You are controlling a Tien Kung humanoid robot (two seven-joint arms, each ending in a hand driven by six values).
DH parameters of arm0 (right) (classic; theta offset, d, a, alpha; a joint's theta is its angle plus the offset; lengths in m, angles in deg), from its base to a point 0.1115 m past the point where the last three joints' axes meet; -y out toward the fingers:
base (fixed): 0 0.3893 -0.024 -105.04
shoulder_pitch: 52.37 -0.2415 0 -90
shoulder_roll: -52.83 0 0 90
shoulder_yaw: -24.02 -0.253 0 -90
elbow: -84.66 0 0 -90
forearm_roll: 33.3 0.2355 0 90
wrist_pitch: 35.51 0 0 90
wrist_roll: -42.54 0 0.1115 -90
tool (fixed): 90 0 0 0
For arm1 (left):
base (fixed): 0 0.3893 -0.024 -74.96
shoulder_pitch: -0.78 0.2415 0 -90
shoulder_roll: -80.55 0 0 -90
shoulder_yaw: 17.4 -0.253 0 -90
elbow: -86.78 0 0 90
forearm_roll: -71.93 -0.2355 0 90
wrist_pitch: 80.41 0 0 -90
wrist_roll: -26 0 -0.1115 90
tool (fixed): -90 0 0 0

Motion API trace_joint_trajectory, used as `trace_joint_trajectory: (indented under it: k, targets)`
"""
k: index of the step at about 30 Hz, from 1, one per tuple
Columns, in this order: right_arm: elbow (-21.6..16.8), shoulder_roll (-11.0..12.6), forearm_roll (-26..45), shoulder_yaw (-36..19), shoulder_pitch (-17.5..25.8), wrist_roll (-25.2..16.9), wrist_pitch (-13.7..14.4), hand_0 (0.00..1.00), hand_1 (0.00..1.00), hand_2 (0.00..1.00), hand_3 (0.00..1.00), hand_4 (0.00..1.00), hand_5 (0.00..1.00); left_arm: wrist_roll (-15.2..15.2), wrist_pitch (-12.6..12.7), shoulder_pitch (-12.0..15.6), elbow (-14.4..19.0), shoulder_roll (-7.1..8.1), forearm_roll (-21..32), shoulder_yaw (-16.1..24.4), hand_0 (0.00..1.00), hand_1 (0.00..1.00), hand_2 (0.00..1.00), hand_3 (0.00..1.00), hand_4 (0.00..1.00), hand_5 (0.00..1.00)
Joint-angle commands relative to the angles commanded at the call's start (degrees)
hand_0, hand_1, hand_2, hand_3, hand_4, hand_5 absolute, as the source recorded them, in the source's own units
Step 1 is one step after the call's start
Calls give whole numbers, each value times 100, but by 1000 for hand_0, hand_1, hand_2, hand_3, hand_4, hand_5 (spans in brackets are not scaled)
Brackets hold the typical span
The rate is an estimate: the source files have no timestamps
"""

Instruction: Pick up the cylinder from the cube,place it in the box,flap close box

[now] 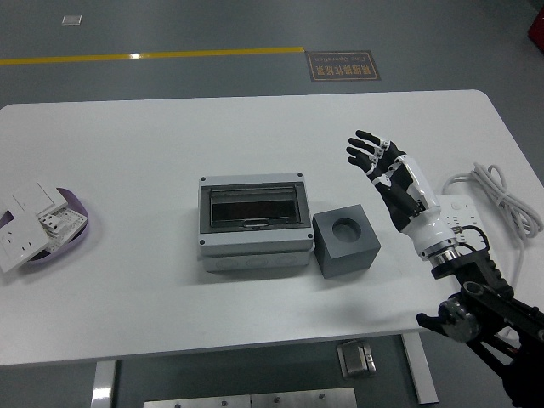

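One view only, head cam. Right hand (384,163) hovers above the table (127,144), right of and slightly far from the cube (346,241), well clear of it, fingers (364,147) spread apart, holding nothing. Cube is dark grey w/ a round recess on top; no cylinder visible in it or anywhere else. Box (252,223) sits center table, just left of the cube, nearly touching; dark window on top, flap looks down. Far left: purple tray (72,240) w/ white switch plates (30,218) piled in it. Right edge: white cable (501,197) + power strip (461,212) behind the wrist. Left arm not in frame.
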Motion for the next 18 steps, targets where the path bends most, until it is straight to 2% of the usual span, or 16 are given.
trace_joint_trajectory:
  k: [1,8,18]
  targets:
    - [3,1,-9,-7,2,20,-15,853,808,751,768,865,428,-1,-1,1,0,-1,-1,1,612,635,628,632,684,250]
    - [30,0,-98,-47,19,197,-131,849,798,743,756,867,431,-6,-5,13,-2,-7,-10,16,612,635,628,633,684,248]
    - [37,17,-180,-141,58,278,-149,856,791,736,750,866,436,-1,-6,11,-2,-19,-9,5,612,635,628,633,684,250]
